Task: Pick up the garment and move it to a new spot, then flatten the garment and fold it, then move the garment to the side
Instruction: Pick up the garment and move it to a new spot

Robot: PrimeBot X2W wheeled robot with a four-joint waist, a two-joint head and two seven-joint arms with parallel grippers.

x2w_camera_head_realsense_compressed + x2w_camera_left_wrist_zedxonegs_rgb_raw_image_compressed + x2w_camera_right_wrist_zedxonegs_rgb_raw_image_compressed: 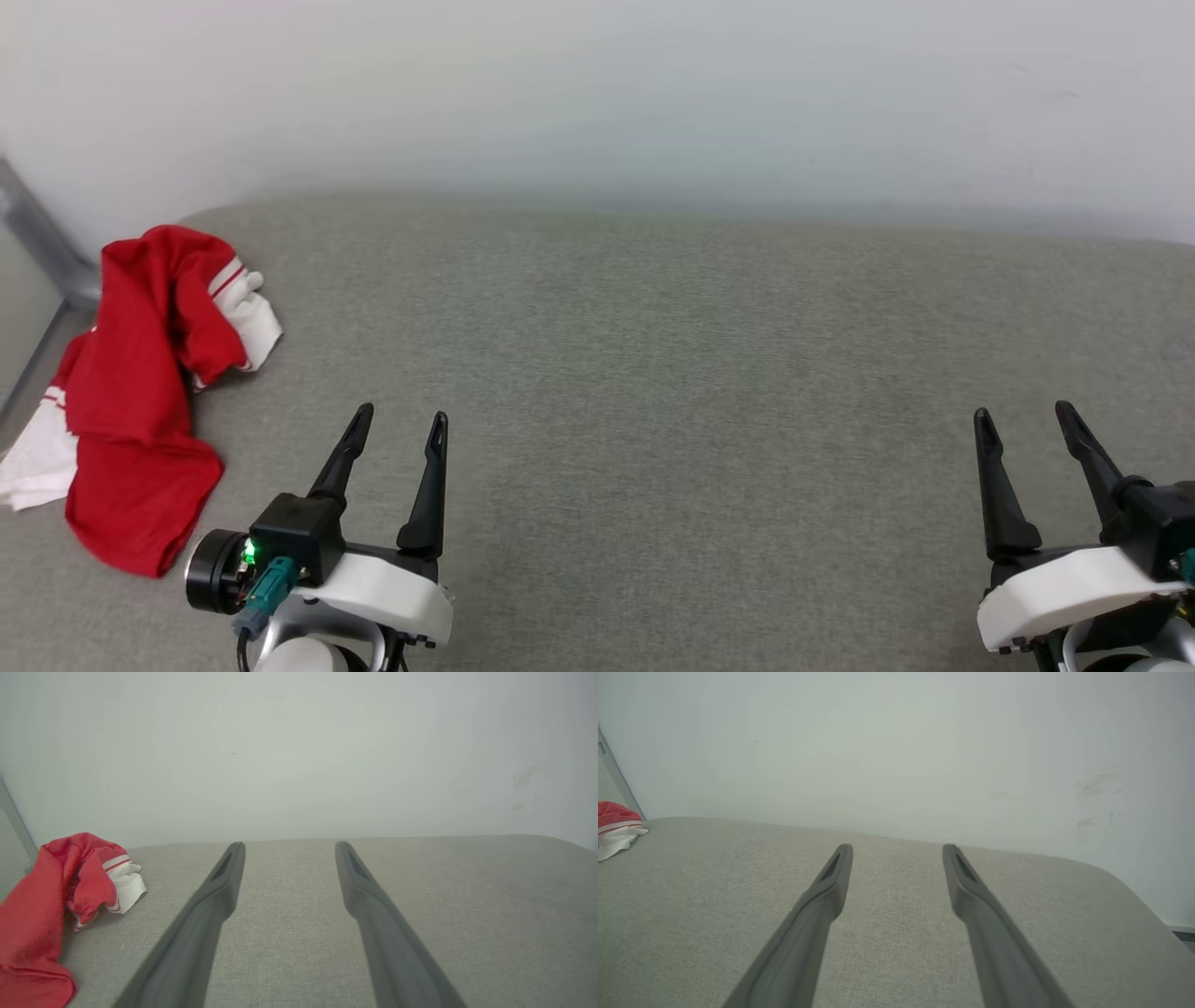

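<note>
Nothing is done yet, we judge. Our 2 claws, left claw (401, 415) and right claw (1022, 411), stand apart and empty over the worktop (653, 373). The garment (140, 392) lies crumpled near the left claw's left, well apart from the right claw. Pickup, flattening, folding and moving aside remain.

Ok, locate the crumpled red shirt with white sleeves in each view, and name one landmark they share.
Head view: crumpled red shirt with white sleeves at the left edge, left of the left gripper.
Left wrist view: red shirt in the lower left corner.
Right wrist view: red shirt at the left edge, cut off.
Shared landmark: slanted grey metal bar behind it.
</note>
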